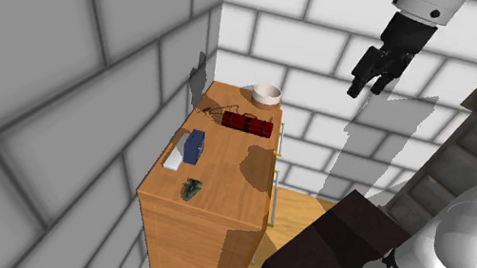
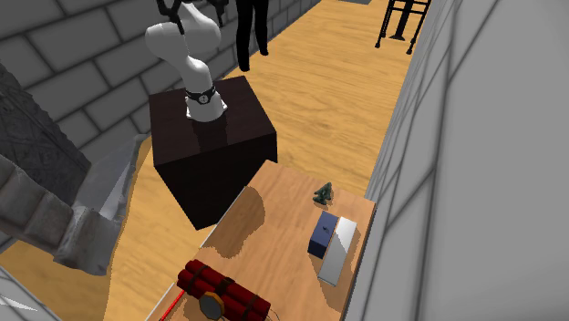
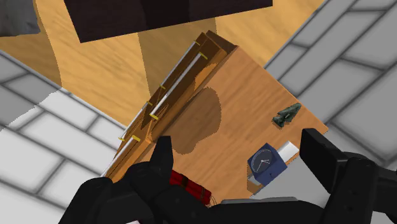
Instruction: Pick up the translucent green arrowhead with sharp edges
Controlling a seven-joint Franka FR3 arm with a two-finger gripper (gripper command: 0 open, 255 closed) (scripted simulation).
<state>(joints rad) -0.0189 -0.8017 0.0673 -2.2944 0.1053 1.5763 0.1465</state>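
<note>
The wooden tabletop (image 1: 231,170) is sitting by the wall (image 1: 61,84). The black claw (image 1: 371,85) is hanging high above it, fingers spread wide, holding nothing. The little green arrowhead (image 1: 192,187) is lying far below the claw, at the tabletop's end nearest the stand (image 1: 325,256).

Green arrowhead (image 1: 192,187) at shoulder view's 7 o'clock too small to show edges, dynamite bundle (image 3: 191,186) half hidden behind end effector (image 3: 238,139)

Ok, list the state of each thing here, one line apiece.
tool: open, empty, high above the cabinet.
green arrowhead: lying flat on the cabinet top, untouched.
blue clock: standing upright.
red stick bundle: lying on its side.
white bowl: upright.
</note>
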